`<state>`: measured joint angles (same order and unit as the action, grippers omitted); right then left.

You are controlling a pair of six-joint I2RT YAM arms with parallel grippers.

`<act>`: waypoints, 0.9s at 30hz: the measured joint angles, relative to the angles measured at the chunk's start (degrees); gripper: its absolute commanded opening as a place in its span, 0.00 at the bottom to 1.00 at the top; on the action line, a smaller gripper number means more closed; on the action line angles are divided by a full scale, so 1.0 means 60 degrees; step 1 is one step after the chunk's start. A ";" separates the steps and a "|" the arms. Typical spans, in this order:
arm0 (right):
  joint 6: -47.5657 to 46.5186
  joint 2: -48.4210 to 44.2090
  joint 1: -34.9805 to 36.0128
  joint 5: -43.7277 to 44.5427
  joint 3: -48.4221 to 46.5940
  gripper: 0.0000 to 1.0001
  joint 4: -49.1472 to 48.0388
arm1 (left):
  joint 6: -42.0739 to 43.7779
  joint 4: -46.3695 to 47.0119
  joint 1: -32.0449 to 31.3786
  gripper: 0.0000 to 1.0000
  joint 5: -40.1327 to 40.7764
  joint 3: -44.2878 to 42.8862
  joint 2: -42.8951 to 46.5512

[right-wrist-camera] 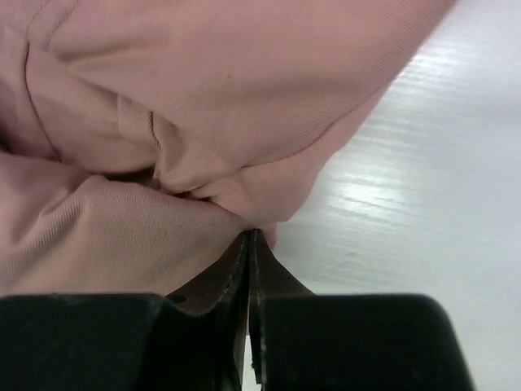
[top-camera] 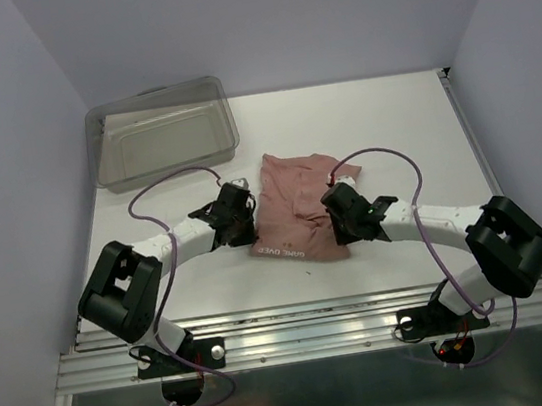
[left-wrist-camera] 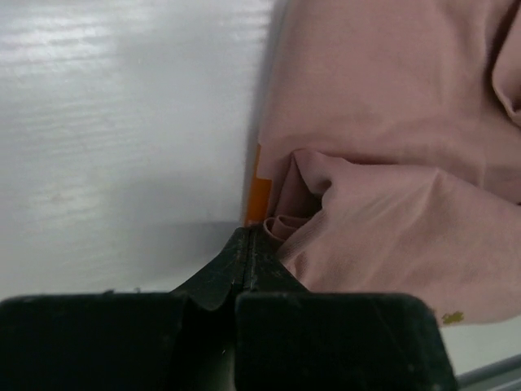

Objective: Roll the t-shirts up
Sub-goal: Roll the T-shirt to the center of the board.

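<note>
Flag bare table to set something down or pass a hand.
Widest: table right of the t-shirt, out to the right edge. Also the strip beyond the t-shirt, right of the bin, and the patch between bin and left arm. Crowded: centre, left tool and right tool at the t-shirt's sides.

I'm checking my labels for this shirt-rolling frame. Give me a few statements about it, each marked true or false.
1. The t-shirt lies inside the bin. False: it lies on the table, apart from the bin.
2. The left claw is shut on the t-shirt's edge. True.
3. The right claw hangs wide open. False: it is shut on a fold of the t-shirt.
4. The bin stands at the table's far left corner. True.
</note>
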<state>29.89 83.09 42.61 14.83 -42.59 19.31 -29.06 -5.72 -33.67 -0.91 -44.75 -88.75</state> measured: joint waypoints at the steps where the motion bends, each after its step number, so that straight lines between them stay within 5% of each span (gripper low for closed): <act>1: -0.0106 0.0007 -0.0044 0.0113 -0.0055 0.10 0.0036 | -0.0011 -0.0157 -0.0069 0.00 -0.0026 0.0033 0.0120; 8: -0.1045 -0.0579 -0.0113 0.0200 -0.0324 0.27 0.0047 | -0.0062 -0.1541 -0.0208 0.00 0.0645 -0.0280 0.1330; 15: -0.0947 -0.1406 -0.0113 -0.0160 -0.0612 0.22 0.0302 | -0.0076 -0.1854 -0.0175 0.00 0.0619 -0.1107 0.1956; 27: 0.0557 -0.0565 -0.0051 -0.3271 -0.0627 0.14 -0.1166 | -0.0572 -0.0674 -0.1392 0.00 -0.0856 -0.1687 0.0659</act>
<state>33.23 79.70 42.30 -4.80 -46.35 12.32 -32.49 -9.76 -42.02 -6.04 -54.87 -84.79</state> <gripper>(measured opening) 0.139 0.022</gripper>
